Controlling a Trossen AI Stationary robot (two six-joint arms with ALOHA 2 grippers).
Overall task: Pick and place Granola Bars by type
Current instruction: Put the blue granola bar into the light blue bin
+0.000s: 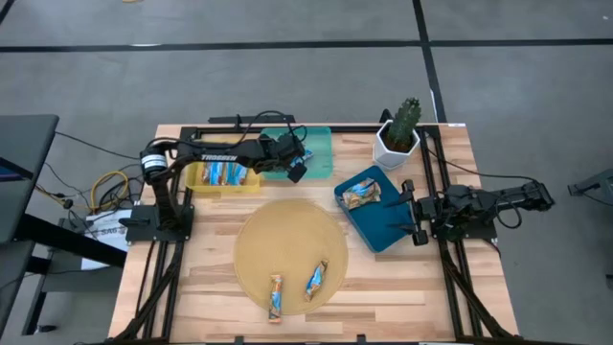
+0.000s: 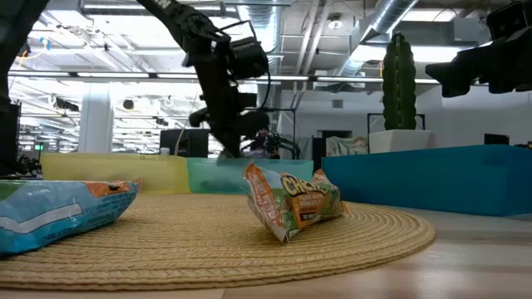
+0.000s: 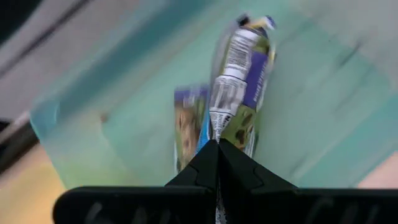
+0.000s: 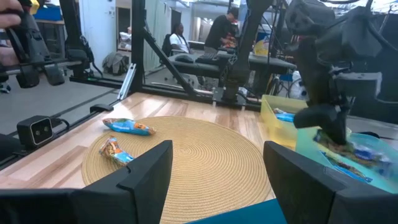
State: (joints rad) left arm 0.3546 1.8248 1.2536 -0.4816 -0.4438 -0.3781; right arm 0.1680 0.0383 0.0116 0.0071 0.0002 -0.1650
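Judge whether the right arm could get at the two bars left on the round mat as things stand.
Probably yes: the right gripper is open and empty beside the dark blue tray, and both bars lie uncovered on the mat.

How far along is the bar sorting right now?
Done: bars in the yellow tray, two bars in the dark blue tray. In hand: left gripper shut on a purple-wrapped bar over the teal tray. Left: two bars on the round mat. Right gripper waits open.
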